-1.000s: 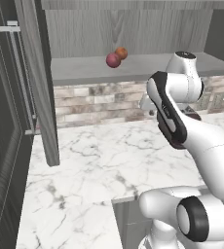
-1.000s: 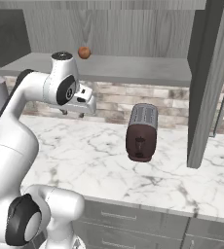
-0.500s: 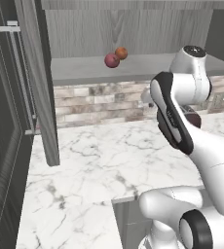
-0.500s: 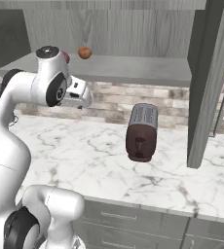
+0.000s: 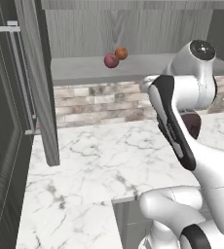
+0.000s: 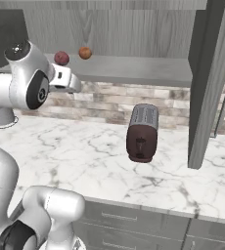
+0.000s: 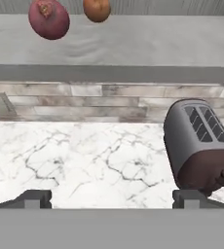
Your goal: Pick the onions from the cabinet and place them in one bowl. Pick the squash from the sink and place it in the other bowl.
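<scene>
Two onions lie on the shelf (image 5: 84, 72) of the open cabinet: a reddish-purple one (image 5: 111, 61) (image 6: 61, 58) (image 7: 49, 18) and an orange-brown one (image 5: 121, 53) (image 6: 85, 52) (image 7: 96, 9) just behind it. My gripper (image 7: 113, 199) is open with nothing between its fingers. It hangs over the marble counter, below and in front of the shelf edge (image 7: 133, 73), pointing at the back wall. The hand (image 6: 65, 79) sits just under the reddish onion. The squash, the sink and the bowls are out of view.
A dark toaster (image 6: 142, 132) (image 7: 201, 146) stands on the marble counter (image 6: 85, 151) to the right of the hand. The cabinet's doors hang open, one at the left (image 5: 36, 82) and one at the right (image 6: 210, 83). A brick backsplash (image 7: 84, 102) runs under the shelf.
The jaws have opened wide from nearly shut. The arm has risen, bringing the hand up to just below the shelf. The reddish onion has rolled slightly to the left; the orange-brown one has not moved.
</scene>
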Tool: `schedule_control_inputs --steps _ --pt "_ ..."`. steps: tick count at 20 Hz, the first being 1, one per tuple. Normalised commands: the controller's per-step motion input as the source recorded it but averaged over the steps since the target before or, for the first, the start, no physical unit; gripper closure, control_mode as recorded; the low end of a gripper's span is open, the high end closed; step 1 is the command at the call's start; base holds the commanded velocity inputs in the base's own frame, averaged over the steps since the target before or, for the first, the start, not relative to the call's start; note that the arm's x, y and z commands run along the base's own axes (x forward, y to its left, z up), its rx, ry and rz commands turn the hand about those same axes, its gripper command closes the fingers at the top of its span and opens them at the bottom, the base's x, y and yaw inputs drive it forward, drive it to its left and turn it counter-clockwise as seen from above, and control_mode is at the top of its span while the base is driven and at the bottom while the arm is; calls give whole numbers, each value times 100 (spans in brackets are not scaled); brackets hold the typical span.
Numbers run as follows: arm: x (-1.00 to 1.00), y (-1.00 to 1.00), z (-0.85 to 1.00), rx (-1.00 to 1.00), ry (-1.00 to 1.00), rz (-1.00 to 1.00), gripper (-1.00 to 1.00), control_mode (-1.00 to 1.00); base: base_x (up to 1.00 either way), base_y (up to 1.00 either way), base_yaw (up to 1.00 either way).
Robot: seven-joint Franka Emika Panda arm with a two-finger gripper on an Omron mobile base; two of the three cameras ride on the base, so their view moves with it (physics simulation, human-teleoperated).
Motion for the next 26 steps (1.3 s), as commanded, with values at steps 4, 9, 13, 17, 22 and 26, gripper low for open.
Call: schedule_control_inputs --steps 4,9,13,17,22,26 --pt "3 20 41 -4 -23 9 -100 -100 0 0 0" --pt "36 22 26 0 -12 4 -100 -100 0 0 0" --pt "51 41 29 0 -3 -2 -100 -100 0 0 0" --pt "53 49 17 0 0 -3 -100 -100 0 0 0" --pt "57 27 3 -1 -1 -3 -100 -100 0 0 0" --pt "71 5 -3 0 1 4 -100 -100 0 0 0"
